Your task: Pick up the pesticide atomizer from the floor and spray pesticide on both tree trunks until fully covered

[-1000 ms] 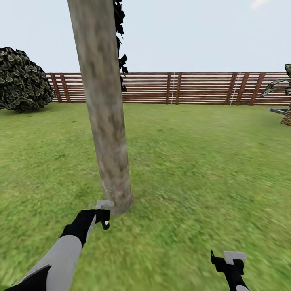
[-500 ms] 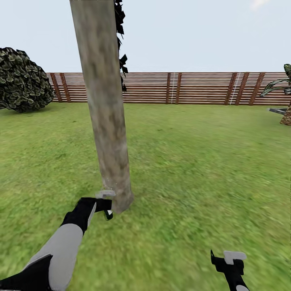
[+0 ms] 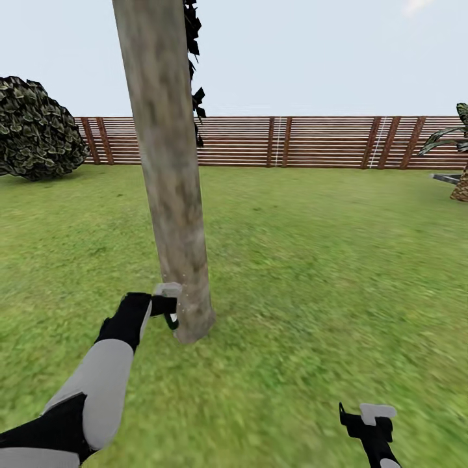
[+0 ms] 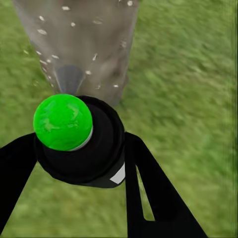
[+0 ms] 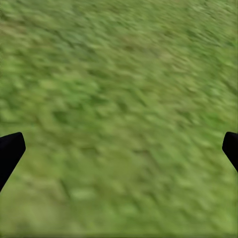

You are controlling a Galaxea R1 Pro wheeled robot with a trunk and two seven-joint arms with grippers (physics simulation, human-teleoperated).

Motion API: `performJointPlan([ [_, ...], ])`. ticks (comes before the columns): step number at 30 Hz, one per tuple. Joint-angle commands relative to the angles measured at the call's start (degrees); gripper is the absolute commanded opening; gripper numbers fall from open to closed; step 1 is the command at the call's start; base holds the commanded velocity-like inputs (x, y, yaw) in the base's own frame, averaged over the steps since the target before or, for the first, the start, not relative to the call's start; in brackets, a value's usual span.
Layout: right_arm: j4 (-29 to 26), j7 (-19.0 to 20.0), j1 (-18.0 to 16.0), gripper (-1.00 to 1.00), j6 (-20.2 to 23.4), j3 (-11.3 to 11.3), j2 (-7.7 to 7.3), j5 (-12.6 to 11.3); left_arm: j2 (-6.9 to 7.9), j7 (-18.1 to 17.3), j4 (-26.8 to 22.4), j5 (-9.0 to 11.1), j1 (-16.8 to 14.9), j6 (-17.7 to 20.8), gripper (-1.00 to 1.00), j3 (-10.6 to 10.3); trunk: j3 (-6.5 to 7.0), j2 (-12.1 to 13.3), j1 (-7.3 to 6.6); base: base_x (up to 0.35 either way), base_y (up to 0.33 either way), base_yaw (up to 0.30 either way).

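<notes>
My left tool [image 3: 170, 305] grips the pesticide atomizer [image 4: 74, 136] against the speck-dotted tree trunk [image 3: 170, 195]; my right tool [image 3: 367, 419] hangs released over lawn [image 3: 325, 273].

Flat, even daylight lit the scene with no cast shadows or glare; the lawn [image 3: 312, 273] smeared blurry toward six o'clock

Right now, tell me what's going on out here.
The robot is spraying a tree. Its left gripper holds the pesticide atomizer with the spray head right up against the base of the tree trunk, and whitish pesticide specks dot the bark in the left wrist view. The right gripper hangs open and empty over the lawn.
</notes>
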Motion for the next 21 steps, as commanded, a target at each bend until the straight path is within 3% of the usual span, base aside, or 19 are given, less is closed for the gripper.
performJointPlan([
  [1, 0.09, -0.35, -0.07, 1.0, -0.17, -0.24, 0.0, 0.61, -0.11, -0.54, -0.16, -0.78, -0.56, 0.39, -1.0, 0.39, -0.06, -0.02, -0.01, 0.0, 0.0, 0.0],
  [9, 0.09, -0.37, -0.05, 1.0, -0.17, -0.24, 0.0, 0.61, 1.8, -0.69, -1.56, -1.03, -0.39, 0.84, -1.0, 0.26, -0.06, -0.02, -0.01, 0.0, -0.019, 0.0],
  [17, 0.09, -0.36, -0.05, 1.0, -0.17, -0.24, 0.07, 0.61, 1.85, -0.72, -3.56, -0.87, -0.49, 1.05, -1.0, 0.34, -0.06, -0.02, -0.01, 0.0, -0.252, 0.007],
  [21, 0.09, -0.37, -0.07, 1.0, -0.17, -0.24, 0.14, 0.63, 1.83, -0.72, -5.36, -0.81, -0.42, 2.95, -1.0, 0.34, -0.06, -0.02, -0.01, 0.0, -0.272, 0.201],
])
